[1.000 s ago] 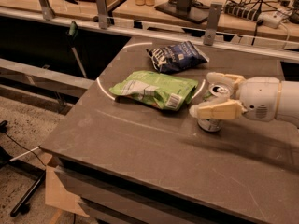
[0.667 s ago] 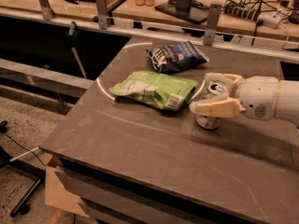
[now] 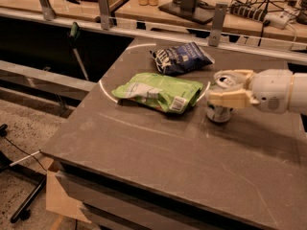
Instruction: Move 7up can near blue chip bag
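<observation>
Since a second ago, the pincer (image 3: 216,86) and the 7up can (image 3: 219,113) have shifted together toward the far side of the desk (image 3: 168,147), closer to the blue chip bag (image 3: 181,57).

The white arm (image 3: 276,91) is cut off at the right edge, and the pincer's near finger hides the upper side of the can, so only its lower body and part of its top show. Its label is hard to make out, and I cannot tell whether its base touches the desk. The can sits between the two fingers, which are closed against its upper part. It is just right of the green bag (image 3: 158,91), with the blue chip bag near, beyond and to the left.
</observation>
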Motion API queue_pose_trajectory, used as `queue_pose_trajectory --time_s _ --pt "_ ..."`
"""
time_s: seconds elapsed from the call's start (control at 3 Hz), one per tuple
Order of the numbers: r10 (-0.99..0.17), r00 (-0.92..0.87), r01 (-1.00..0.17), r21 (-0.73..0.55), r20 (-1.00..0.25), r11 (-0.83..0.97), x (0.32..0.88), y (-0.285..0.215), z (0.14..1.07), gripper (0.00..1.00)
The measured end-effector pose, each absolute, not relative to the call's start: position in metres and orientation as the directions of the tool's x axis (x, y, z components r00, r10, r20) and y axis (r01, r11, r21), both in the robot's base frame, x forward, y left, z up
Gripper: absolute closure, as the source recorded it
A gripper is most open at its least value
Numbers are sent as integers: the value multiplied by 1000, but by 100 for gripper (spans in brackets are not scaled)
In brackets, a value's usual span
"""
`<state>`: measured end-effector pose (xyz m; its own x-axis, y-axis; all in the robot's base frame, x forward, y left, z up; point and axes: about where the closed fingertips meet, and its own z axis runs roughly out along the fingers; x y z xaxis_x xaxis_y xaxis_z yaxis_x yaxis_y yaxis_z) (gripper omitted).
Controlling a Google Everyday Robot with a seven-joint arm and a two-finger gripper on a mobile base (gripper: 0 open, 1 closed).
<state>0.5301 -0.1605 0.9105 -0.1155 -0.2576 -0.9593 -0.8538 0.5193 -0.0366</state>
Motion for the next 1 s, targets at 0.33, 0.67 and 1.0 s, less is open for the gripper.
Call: queue_pose_trajectory --time_s 0.33,0.67,1.0 --pt "-323 -131 -786 -101 -937 610 596 -219 920 100" --pt "-370 -157 -726 -147 -916 672 650 -265 937 100" --pt "-348 -175 -687 -139 -921 713 696 -292 955 100"
